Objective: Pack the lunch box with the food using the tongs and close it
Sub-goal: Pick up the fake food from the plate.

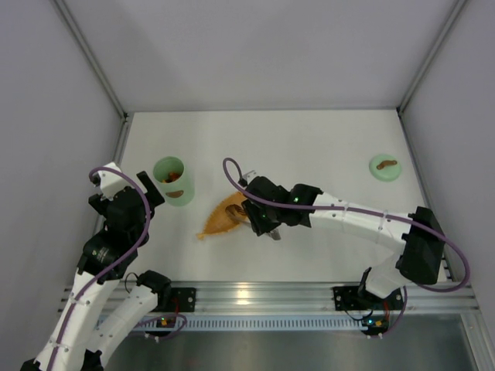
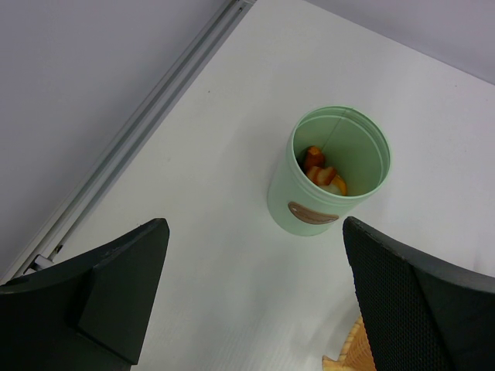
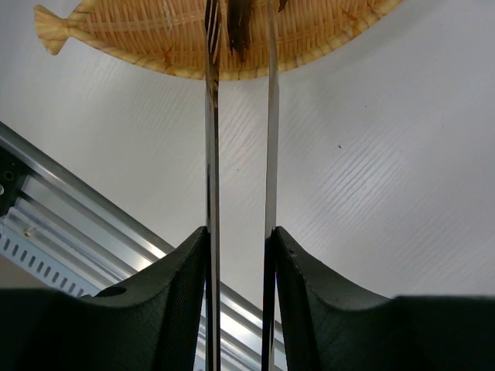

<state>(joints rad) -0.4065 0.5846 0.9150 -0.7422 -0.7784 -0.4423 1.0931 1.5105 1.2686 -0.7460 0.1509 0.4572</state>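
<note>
The mint-green lunch box (image 1: 172,181) (image 2: 331,193) stands open at the left, with orange and white food (image 2: 322,174) inside it. Its lid (image 1: 384,167) lies far off at the back right. My right gripper (image 1: 261,218) (image 3: 240,241) is shut on the tongs (image 3: 210,154), whose two arms reach over the orange leaf-shaped tray (image 1: 220,220) (image 3: 155,35). A dark food piece (image 3: 237,31) sits between the tong tips over the tray. My left gripper (image 1: 151,189) (image 2: 254,228) hangs open just near of the lunch box, holding nothing.
An aluminium rail (image 1: 255,297) (image 3: 77,224) runs along the near table edge, on the near side of the right gripper. White enclosure walls and a corner strip (image 2: 147,116) bound the table at left, back and right. The tray's tail (image 2: 348,352) lies beside my left gripper's right finger.
</note>
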